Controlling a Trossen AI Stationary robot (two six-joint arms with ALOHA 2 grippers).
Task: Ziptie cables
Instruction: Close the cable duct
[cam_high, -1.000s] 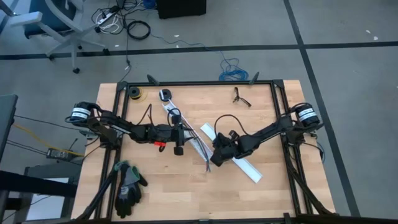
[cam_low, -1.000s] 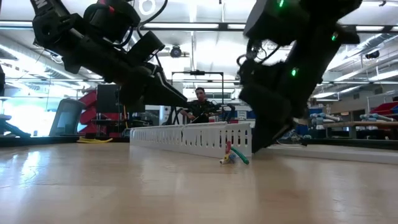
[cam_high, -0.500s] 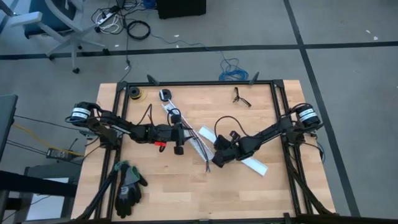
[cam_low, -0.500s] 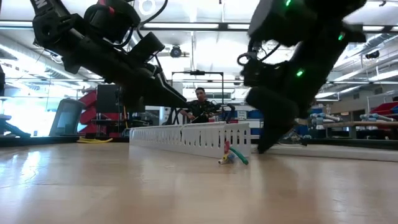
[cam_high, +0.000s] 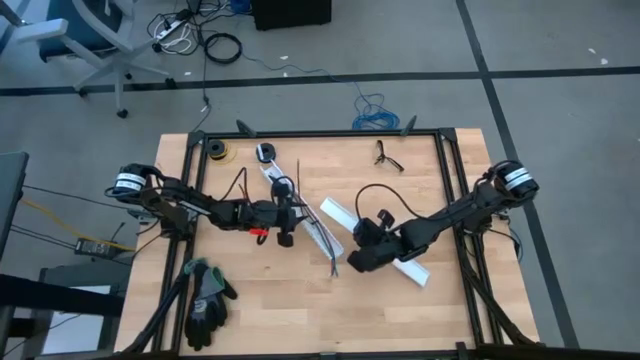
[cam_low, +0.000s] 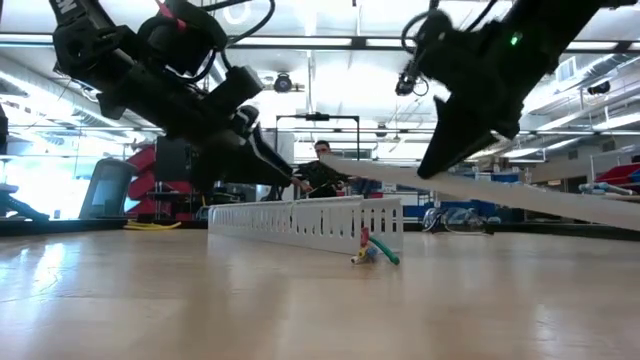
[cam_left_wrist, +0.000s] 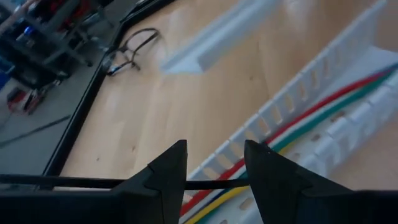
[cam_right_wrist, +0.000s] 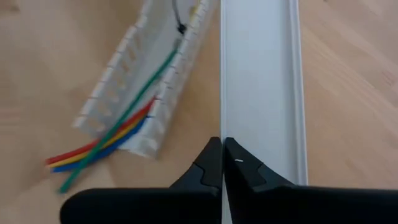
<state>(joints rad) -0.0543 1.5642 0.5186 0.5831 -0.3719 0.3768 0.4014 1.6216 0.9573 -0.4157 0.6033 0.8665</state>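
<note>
The cables (cam_right_wrist: 121, 127) (red, green, yellow, blue) lie inside a white perforated duct (cam_high: 322, 232) on the table, and their ends (cam_low: 375, 252) stick out of its near end. My right gripper (cam_right_wrist: 222, 143) is shut on a long plain white strip (cam_high: 412, 268), just right of the duct. My left gripper (cam_left_wrist: 214, 152) hovers over the duct's far part (cam_left_wrist: 311, 106) with its fingers apart. A thin dark strip (cam_left_wrist: 74, 182) lies across its fingertips and shows slanting down from it in the low view (cam_low: 285, 165). My left gripper has the thin dark strip lying across both fingertips (cam_left_wrist: 171, 174). It is not pinched in the gap between them. Whether it is held farther back is hidden by the fingers. My right gripper pinches one raised side wall (cam_right_wrist: 221, 118) of the white strip between its two fingers, which point along the strip. The strip (cam_low: 520, 195) is lifted and slants above the table in the low view.
Black gloves (cam_high: 205, 295) lie at the near left. Two small spools (cam_high: 218, 150) (cam_high: 265, 152) and a pair of dark-framed glasses (cam_high: 388, 155) sit by the far edge. A person (cam_low: 322, 170) shows beyond the table. Bare wood lies near and right of the duct.
My right gripper has shut on the white strip, risen and gone a little toward the table's right edge. The strip has come up off the table and now slants in the air. My left gripper has shifted slightly; the thin dark strip now shows sticking out below it.
</note>
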